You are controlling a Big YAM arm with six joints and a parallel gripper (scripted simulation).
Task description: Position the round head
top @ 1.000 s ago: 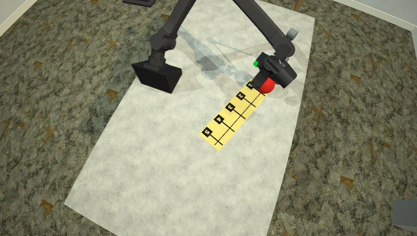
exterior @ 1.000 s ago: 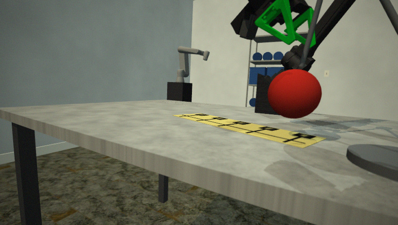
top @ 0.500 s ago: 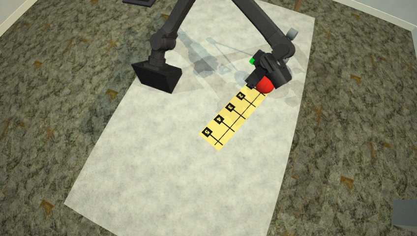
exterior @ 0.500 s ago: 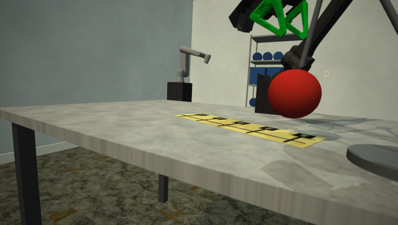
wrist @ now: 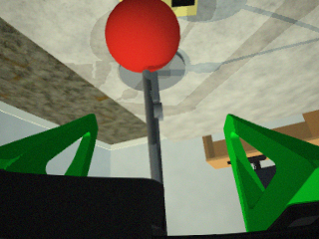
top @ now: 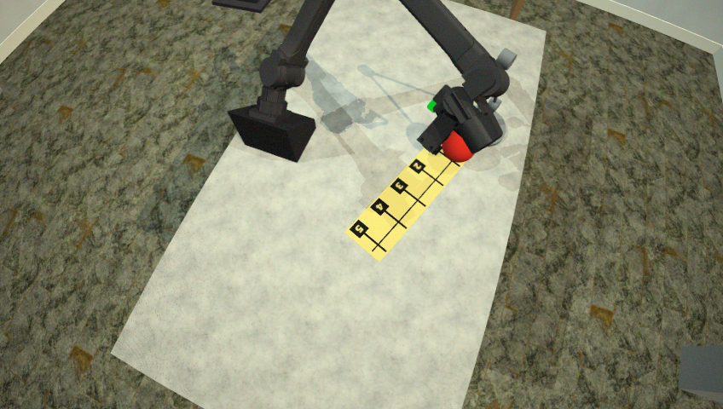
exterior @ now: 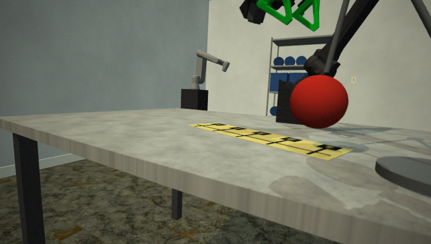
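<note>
The lamp's round red head (top: 457, 146) hangs clear of the bench at the near end of the yellow strip (top: 406, 204), about over mark 1. It also shows in the side view (exterior: 318, 101) and in the wrist view (wrist: 143, 34), on a thin grey rod (wrist: 154, 126). My gripper (wrist: 160, 120) is open and empty, its green fingers well above the head and apart from it, one on each side of the rod. In the side view the fingers (exterior: 287, 10) are at the top edge. Marks 2 to 5 lie uncovered along the strip.
The lamp's grey round foot (exterior: 405, 174) sits on the bench by the strip's near end. My arm's black base (top: 272, 129) stands at the bench's far left. A shelf with blue items (exterior: 287, 75) and another robot arm (exterior: 201, 78) stand behind the bench.
</note>
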